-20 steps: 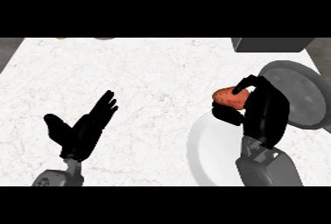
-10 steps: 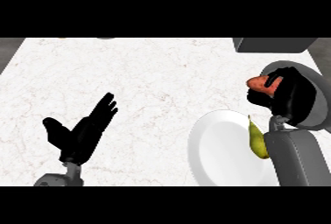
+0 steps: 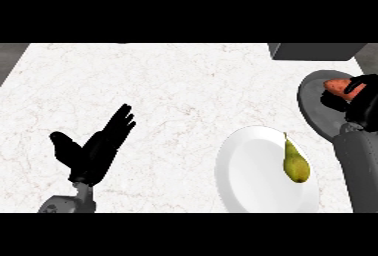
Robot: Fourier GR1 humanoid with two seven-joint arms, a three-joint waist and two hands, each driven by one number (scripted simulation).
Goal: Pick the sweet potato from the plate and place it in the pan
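The orange sweet potato (image 3: 336, 87) is held over the grey pan (image 3: 311, 102) at the right edge, with my right hand (image 3: 360, 97) curled round it from the right. Only its left end shows past the fingers. The white plate (image 3: 247, 175) lies at the lower right, below and left of the pan. A green pear (image 3: 295, 163) rests on it. My left hand (image 3: 96, 147) stays open at the lower left, fingers up, resting.
A dark grey block (image 3: 317, 51) sits at the counter's back right, just behind the pan. The white marble counter (image 3: 170, 95) spreads across the middle and left.
My right hand has carried the sweet potato up and to the right, off the plate and over the pan. The pear on the plate has come into sight. The left hand has not moved.
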